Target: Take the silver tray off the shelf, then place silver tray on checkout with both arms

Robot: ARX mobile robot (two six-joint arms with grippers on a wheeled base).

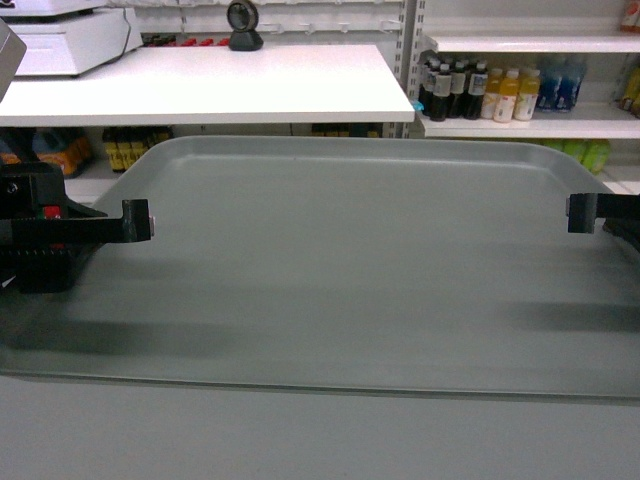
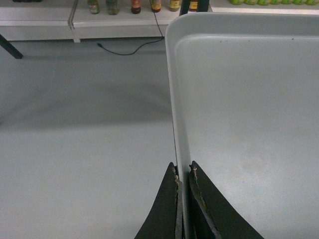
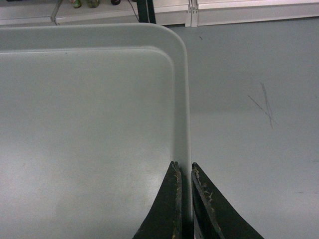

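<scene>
The silver tray (image 1: 340, 270) hangs level in the air and fills most of the head view, with grey floor under it in both wrist views. My left gripper (image 1: 140, 220) is shut on its left rim; the rim (image 2: 178, 124) runs up from between the two black fingers (image 2: 183, 172). My right gripper (image 1: 580, 213) is shut on the right rim (image 3: 185, 124), which sits between its fingers (image 3: 183, 169). The checkout (image 1: 220, 85), a white tabletop with a black dome scanner (image 1: 243, 25), stands just beyond the tray's far edge and a little higher. The shelf is in view behind the checkout.
A white weighing scale (image 1: 70, 40) sits on the checkout's left end. Racks of bottles (image 1: 480, 90) stand to the right behind it. A black cable (image 2: 129, 47) lies on the floor, and a dark slanted table leg (image 2: 10, 47) shows at the left.
</scene>
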